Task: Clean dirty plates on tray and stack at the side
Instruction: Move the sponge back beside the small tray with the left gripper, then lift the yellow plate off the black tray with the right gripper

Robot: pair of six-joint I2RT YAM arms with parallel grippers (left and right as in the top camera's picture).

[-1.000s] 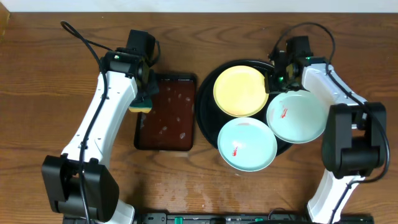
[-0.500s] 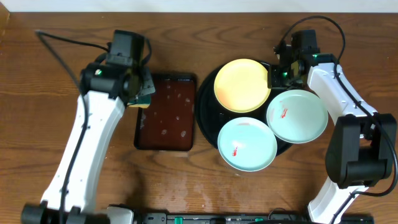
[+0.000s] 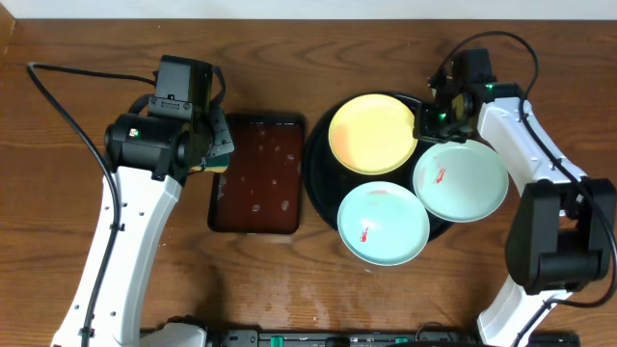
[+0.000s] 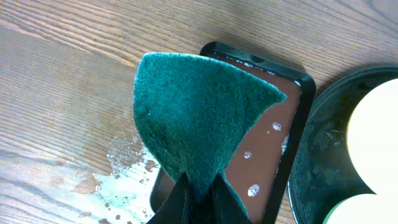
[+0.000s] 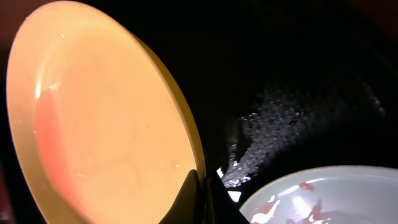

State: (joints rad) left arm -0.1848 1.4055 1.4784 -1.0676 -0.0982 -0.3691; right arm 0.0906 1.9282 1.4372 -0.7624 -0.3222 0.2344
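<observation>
My right gripper [image 5: 202, 190] is shut on the rim of the pale yellow plate [image 5: 106, 124], holding it tilted over the back of the black tray [image 3: 315, 164]. Two mint-white plates lie on the tray, one at the right [image 3: 461, 180] and one at the front [image 3: 383, 223], each with a red smear. The right one also shows in the right wrist view [image 5: 323, 193]. My left gripper [image 4: 200, 186] is shut on a green sponge [image 4: 193, 118]. It hangs above the left edge of the rectangular brown tray [image 4: 273, 137].
The brown tray [image 3: 257, 173] lies left of the black tray and holds drops of water. A wet patch [image 4: 124, 180] marks the wood beside it. Cables trail from both arms at the back of the table.
My left arm has risen with the sponge, still near the brown tray's left edge. The yellow plate is still in my right gripper.
</observation>
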